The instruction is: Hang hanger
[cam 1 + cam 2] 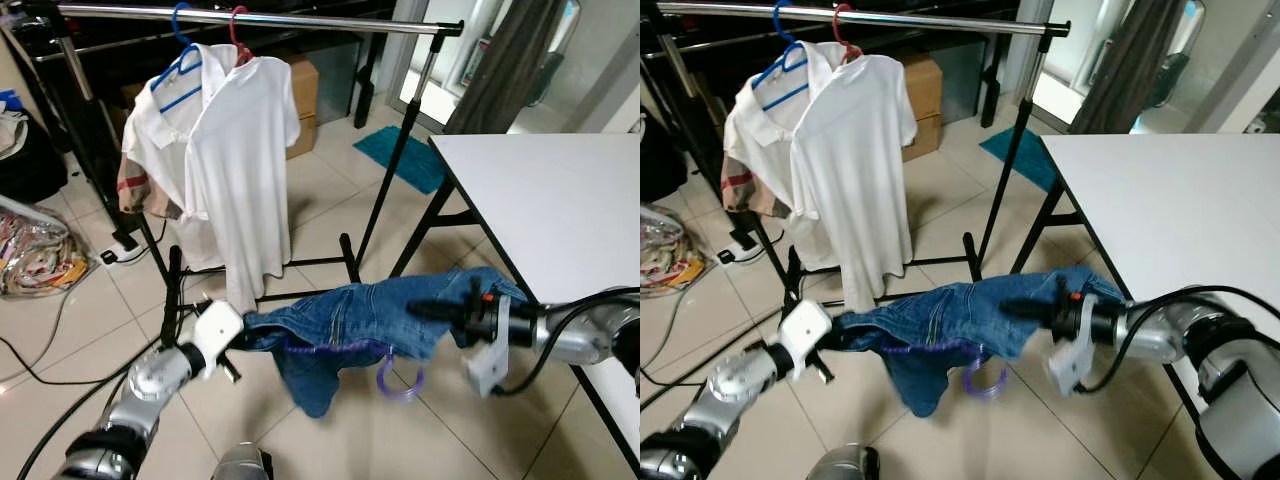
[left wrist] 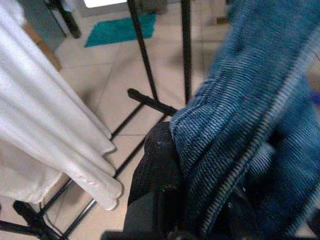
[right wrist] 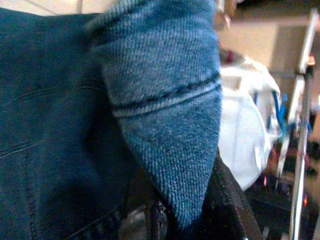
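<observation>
A blue denim garment (image 1: 360,315) on a purple hanger (image 1: 398,382) hangs stretched between my two grippers, low above the tiled floor. My left gripper (image 1: 243,340) is shut on the garment's left end; one black finger (image 2: 155,170) lies against the denim. My right gripper (image 1: 425,312) is shut on the right end, where a denim fold (image 3: 165,115) drapes over its fingers (image 3: 230,200). The hanger's hook dangles below the cloth. The clothes rail (image 1: 250,18) runs across the top of the head views, well above the garment.
Two white shirts (image 1: 235,150) hang on the rail from a blue hanger (image 1: 180,70) and a red one (image 1: 238,40). The rack's black legs (image 1: 300,265) stand on the floor ahead. A white table (image 1: 560,200) is on the right. Bags (image 1: 35,255) and cables lie left.
</observation>
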### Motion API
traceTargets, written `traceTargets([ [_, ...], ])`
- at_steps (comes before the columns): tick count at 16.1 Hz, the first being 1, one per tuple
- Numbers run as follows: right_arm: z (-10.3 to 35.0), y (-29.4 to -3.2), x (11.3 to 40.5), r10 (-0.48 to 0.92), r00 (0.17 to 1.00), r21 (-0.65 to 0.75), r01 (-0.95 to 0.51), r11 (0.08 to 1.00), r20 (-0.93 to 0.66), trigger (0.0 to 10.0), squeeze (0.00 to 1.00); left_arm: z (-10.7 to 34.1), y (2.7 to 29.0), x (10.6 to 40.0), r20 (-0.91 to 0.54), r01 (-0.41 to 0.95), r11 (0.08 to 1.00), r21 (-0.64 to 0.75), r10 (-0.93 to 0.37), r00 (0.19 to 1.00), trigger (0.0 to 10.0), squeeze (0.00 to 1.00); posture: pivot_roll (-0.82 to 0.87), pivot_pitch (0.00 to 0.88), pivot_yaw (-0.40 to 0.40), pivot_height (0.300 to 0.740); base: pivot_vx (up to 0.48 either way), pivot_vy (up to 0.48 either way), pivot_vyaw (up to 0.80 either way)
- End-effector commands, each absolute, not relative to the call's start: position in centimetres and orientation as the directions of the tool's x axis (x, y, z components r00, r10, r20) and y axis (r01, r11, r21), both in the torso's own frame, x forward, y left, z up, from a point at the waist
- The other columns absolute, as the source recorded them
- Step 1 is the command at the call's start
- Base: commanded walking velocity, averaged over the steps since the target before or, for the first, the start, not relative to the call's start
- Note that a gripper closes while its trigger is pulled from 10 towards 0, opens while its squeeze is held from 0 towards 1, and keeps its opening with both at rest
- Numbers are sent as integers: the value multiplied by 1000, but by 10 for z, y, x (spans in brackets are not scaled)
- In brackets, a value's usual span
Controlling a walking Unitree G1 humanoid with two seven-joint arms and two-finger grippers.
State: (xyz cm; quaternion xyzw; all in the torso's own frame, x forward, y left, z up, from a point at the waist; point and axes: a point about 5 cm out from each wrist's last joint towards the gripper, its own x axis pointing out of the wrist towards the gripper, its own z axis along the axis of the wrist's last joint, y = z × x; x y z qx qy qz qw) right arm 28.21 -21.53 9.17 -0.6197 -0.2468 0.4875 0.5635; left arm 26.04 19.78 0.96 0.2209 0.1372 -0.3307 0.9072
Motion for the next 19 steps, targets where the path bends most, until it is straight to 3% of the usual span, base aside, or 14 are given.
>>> traceTargets([
  [1, 109, -218, 293, 838, 499, -956, -278, -88, -223, 10000, 0, 6, 201, 256, -408, 654, 688, 315, -524, 747, 10000, 0, 286, 31, -81, 740, 0, 0, 0],
  [3, 117, -211, 298, 831, 542, -944, -323, 73, -121, 10000, 0, 5, 198, 255, -380, 626, 720, 298, -512, 770, 10000, 0, 286, 31, -81, 740, 0, 0, 0],
  [5, 119, -205, 300, 833, 547, -934, -332, 132, -77, 10000, 0, 6, 193, 256, -352, 611, 739, 285, -512, 784, 10000, 0, 286, 31, -81, 740, 0, 0, 0],
  [9, 109, -198, 302, 819, 559, -929, -357, 101, -125, 10000, 0, 9, 176, 261, -290, 587, 770, 250, -518, 804, 10000, 0, 287, 22, -80, 740, 0, 0, 0],
  [11, 109, -196, 304, 803, 586, -921, -365, 138, -112, 10000, 0, 13, 165, 266, -248, 574, 788, 222, -524, 815, 10000, 0, 284, 15, -72, 740, 0, 0, 0],
  [16, 128, -208, 322, 733, 670, -940, -313, 137, -116, 10000, 0, 4, 148, 255, -269, 635, 745, 204, -581, 768, 10000, 0, 279, 12, -61, 740, 0, 0, 0],
  [18, 131, -204, 326, 732, 671, -942, -308, 132, -117, 10000, 0, 3, 144, 253, -270, 643, 738, 204, -589, 762, 10000, 0, 279, 12, -61, 740, 0, 0, 0],
  [19, 127, -199, 323, 760, 626, -939, -338, 65, -174, 10000, 0, 3, 143, 252, -273, 651, 730, 209, -596, 755, 10000, 0, 285, 14, -66, 740, 0, 0, 0],
])
